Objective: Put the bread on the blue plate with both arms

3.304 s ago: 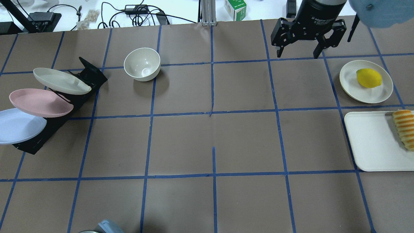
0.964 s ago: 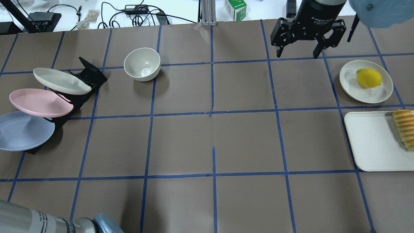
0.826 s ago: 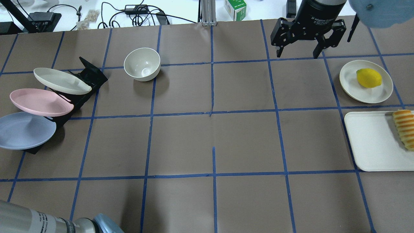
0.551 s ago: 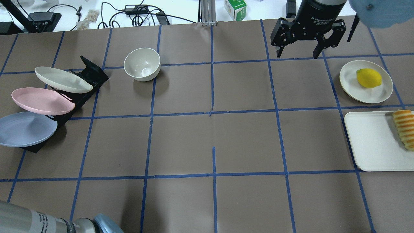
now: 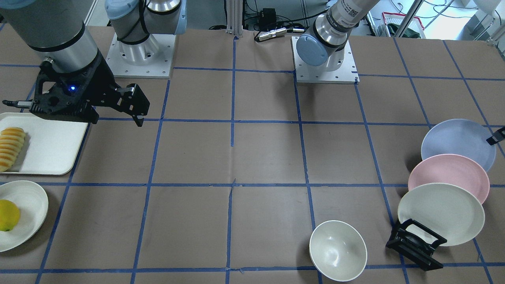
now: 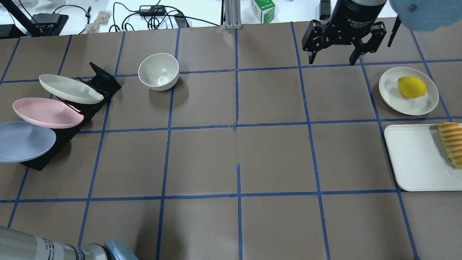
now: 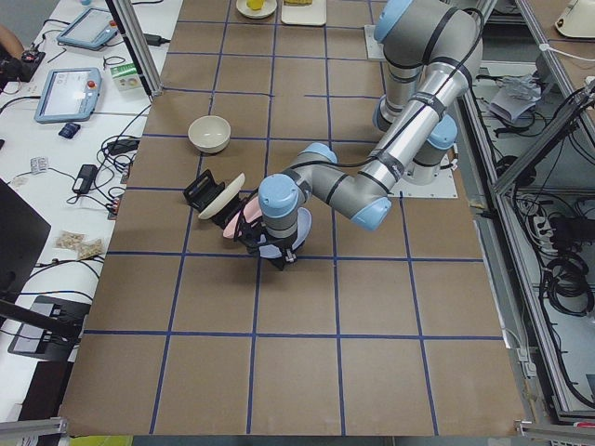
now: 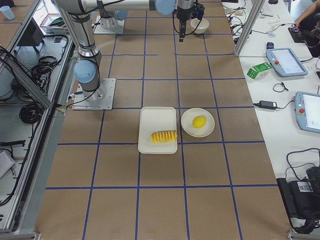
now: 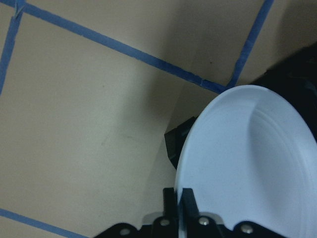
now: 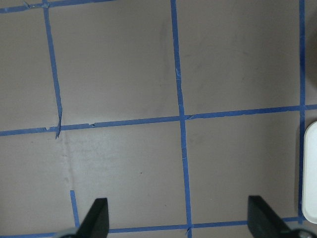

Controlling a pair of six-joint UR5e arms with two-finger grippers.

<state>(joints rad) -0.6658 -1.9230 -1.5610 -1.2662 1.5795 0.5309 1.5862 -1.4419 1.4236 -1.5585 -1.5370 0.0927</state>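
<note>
The blue plate [image 6: 25, 141] sits tilted at the near end of a black rack [image 6: 103, 85], below a pink plate [image 6: 47, 113]. My left gripper [image 9: 179, 197] is shut on the blue plate's rim [image 9: 247, 163]. In the overhead view this gripper is out of frame at the left. The bread [image 6: 451, 144] lies on a white tray [image 6: 411, 159] at the right edge. It also shows in the front view [image 5: 12, 148]. My right gripper [image 6: 331, 60] is open and empty. It hangs over the far right of the table, away from the bread.
A cream plate [image 6: 70, 89] stands in the rack above the pink one. A cream bowl [image 6: 158, 71] stands right of the rack. A lemon [image 6: 411, 86] lies on a small cream plate [image 6: 391, 90] beyond the tray. My left arm's forearm [image 6: 36, 247] crosses the near left corner.
The blue plate has shifted left and slightly farther in my left gripper's hold. The rack with the pink and cream plates has nudged slightly right. The right gripper has not moved.
</note>
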